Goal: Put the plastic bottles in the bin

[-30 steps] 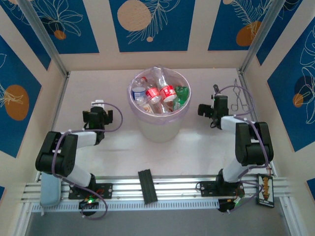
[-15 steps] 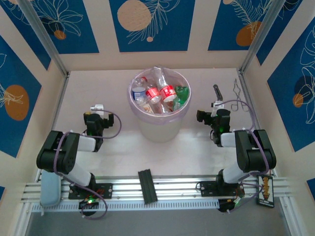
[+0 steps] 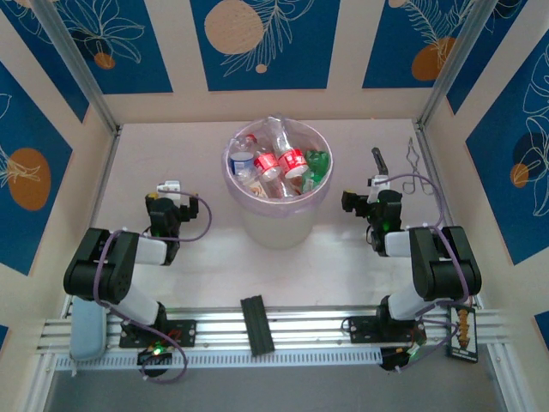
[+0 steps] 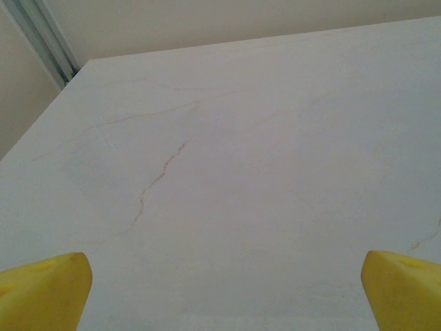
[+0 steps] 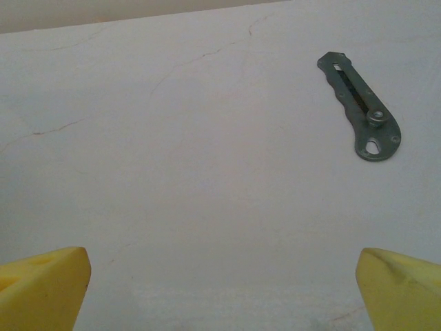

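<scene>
The bin (image 3: pixel 279 219), a cream bucket lined with a lilac bag, stands at the table's middle. Several plastic bottles (image 3: pixel 276 163) lie piled inside it, clear with red labels, one green at the right. My left gripper (image 3: pixel 169 190) rests low to the bin's left, folded back near its base. In the left wrist view its yellow fingertips (image 4: pixel 45 289) stand wide apart over bare table, so the left gripper (image 4: pixel 227 293) is open and empty. My right gripper (image 3: pixel 371 184) sits to the bin's right. It is open too (image 5: pixel 224 289), nothing between its fingers.
A grey metal utility knife (image 5: pixel 360 125) lies on the table ahead of the right gripper, also seen from above (image 3: pixel 378 160). Wire tongs (image 3: pixel 418 172) lie near the right wall. A black block (image 3: pixel 256 325) sits on the front rail.
Both arms have moved only a little over the last second. In the last half second they hardly moved. The bottles and bin stayed put.
</scene>
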